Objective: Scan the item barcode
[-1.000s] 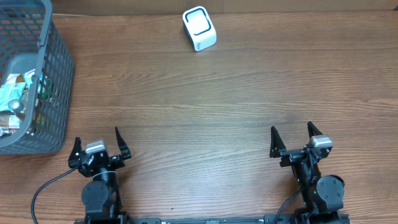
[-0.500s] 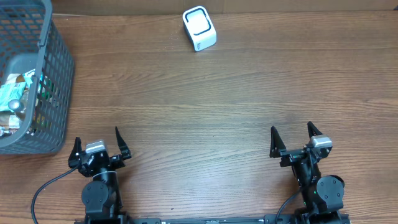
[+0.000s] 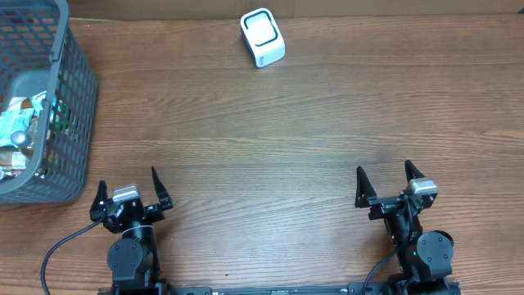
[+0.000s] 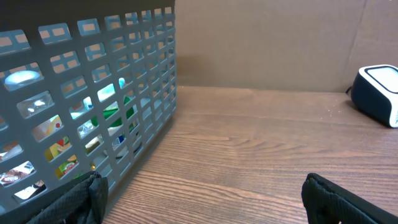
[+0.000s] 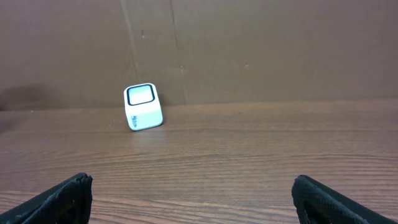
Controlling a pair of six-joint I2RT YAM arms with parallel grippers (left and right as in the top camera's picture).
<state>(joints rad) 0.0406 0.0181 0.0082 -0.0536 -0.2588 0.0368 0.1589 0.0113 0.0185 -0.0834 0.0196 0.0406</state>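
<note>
Sitting far left, a grey plastic lattice basket [image 3: 78, 98] is walling in the crinkly colourful packets [image 3: 16, 131], while a white rounded-cube scanner [image 3: 262, 37] is resting across the grained wooden table [image 3: 270, 131]. I am holding my left gripper [image 3: 128, 182] and right gripper [image 3: 383, 174] spread wide, touching nothing.

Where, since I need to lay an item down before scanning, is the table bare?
The table is bare across its middle, bordered by basket, scanner, left gripper and right gripper; also right of the scanner. Crowded only inside the basket, full of packets.
</note>
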